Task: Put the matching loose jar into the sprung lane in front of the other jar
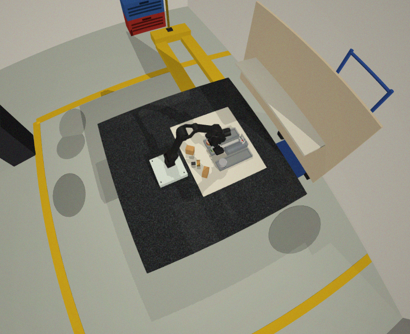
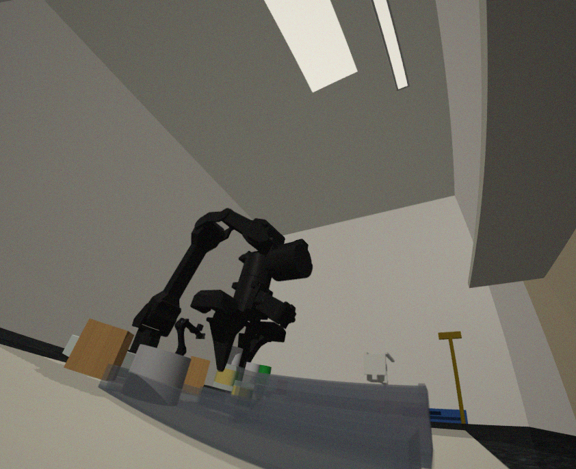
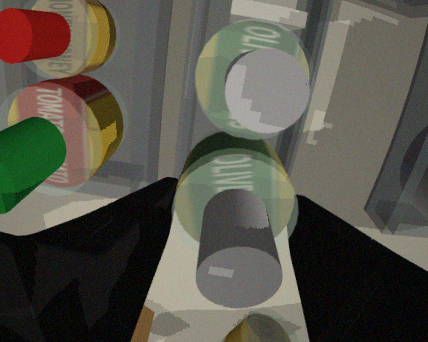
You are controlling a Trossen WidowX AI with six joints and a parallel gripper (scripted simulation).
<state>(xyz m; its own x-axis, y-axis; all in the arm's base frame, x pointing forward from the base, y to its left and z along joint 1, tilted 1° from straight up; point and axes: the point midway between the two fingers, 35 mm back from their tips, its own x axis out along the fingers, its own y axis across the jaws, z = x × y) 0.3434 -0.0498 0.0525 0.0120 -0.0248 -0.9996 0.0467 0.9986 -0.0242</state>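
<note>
My gripper (image 3: 233,198) (image 2: 232,370) is shut on an olive jar (image 3: 228,172) (image 2: 224,377) with a grey knob. The jar is at the front end of the middle lane (image 3: 187,75). In the exterior view it looks a little higher than the lane jar. The matching olive jar (image 3: 210,75) stands in the lane just behind it, under a pale grey knob (image 3: 271,92). In the wrist view the two jars overlap slightly; whether they touch I cannot tell. A pale bar (image 3: 268,11) shows behind the lane jar. The front stop is hidden, and the top view hides the fingertips.
The neighbouring lane holds a tomato jar (image 3: 48,135) with a green knob and a jar with a red knob (image 3: 28,35). On the other side, a grey cylinder (image 1: 222,162) (image 2: 158,370) stands in another lane. Wooden blocks (image 1: 189,149) (image 1: 205,172) and a small jar (image 1: 198,163) are nearer the arm base.
</note>
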